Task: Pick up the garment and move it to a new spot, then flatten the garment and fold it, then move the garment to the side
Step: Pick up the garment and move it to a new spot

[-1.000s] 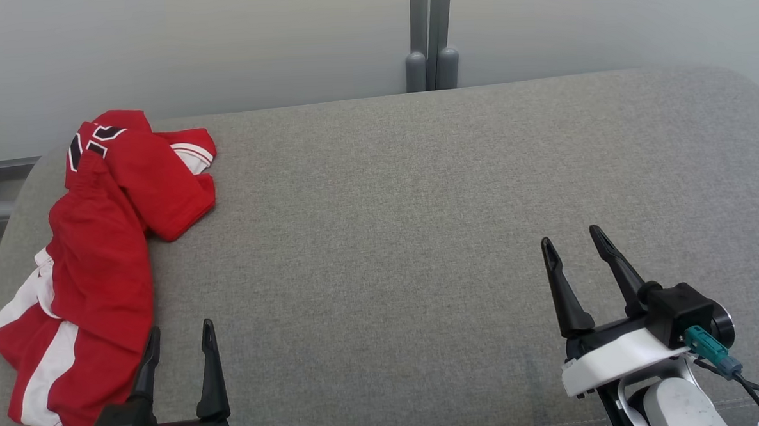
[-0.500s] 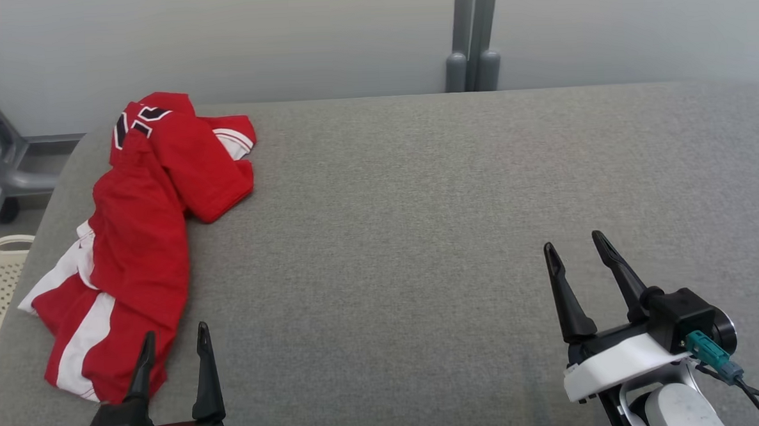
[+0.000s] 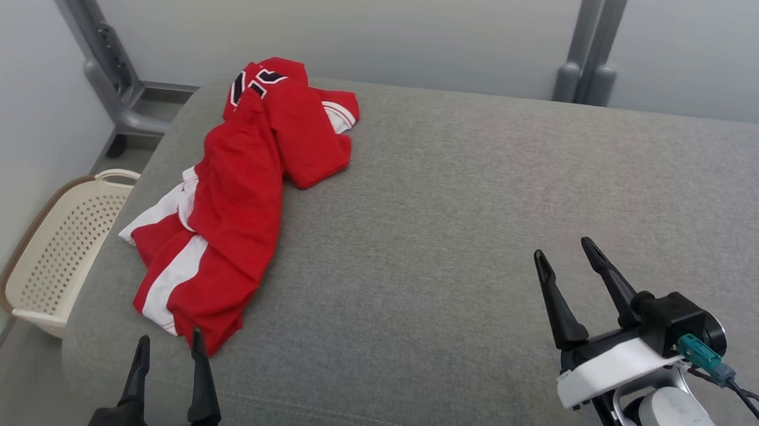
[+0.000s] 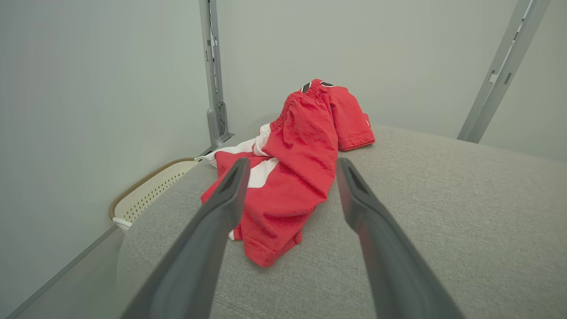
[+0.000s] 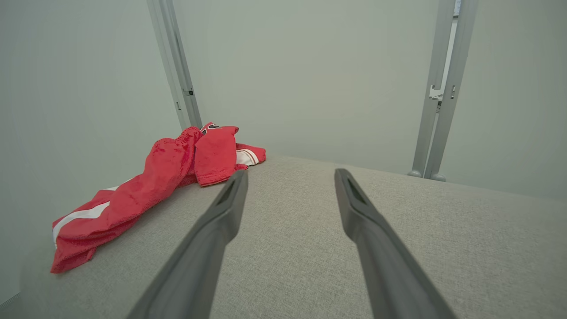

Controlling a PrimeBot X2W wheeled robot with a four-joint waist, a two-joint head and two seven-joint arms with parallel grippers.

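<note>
**Item 1. Grey cushion** (image 3: 455, 197). A broad upholstered pad, and my reference for every entry below. Most of its top is bare, which I judge leaves room enough for the move, the flattening and the fold.

**Item 2. Garment** (image 3: 238, 200). Red sportswear with white stripes and a dark print. It lies crumpled in a long heap down the cushion's left side, from the far-left corner towards the near edge. One part is doubled over the heap at the far end, and a gathered elastic band shows in the left wrist view. Nothing grips it, and it rests on the cushion alone.

**Item 3. Left gripper** (image 3: 170, 337). It sits over the cushion's near-left corner, fingers spread wide with nothing between them, pointing at the garment's nearest hem. I judge it is lined up as the picking arm, being much the closer of the two.

**Item 4. Right gripper** (image 3: 562, 248). It sits over the cushion's near-right part, well apart from the garment, fingers likewise spread and empty. Wide jaws, I take it, let either arm close on cloth without a separate opening move.

**Item 5. Basket** (image 3: 67, 246). Pale and perforated, on the floor just off the cushion's left edge. My worry is that cloth dragged leftward could slide off towards it.

**Item 6. Grey posts** (image 3: 593, 43). They stand behind the cushion's far edge, against the pale wall.

**Status.** The pick has not yet begun.
</note>
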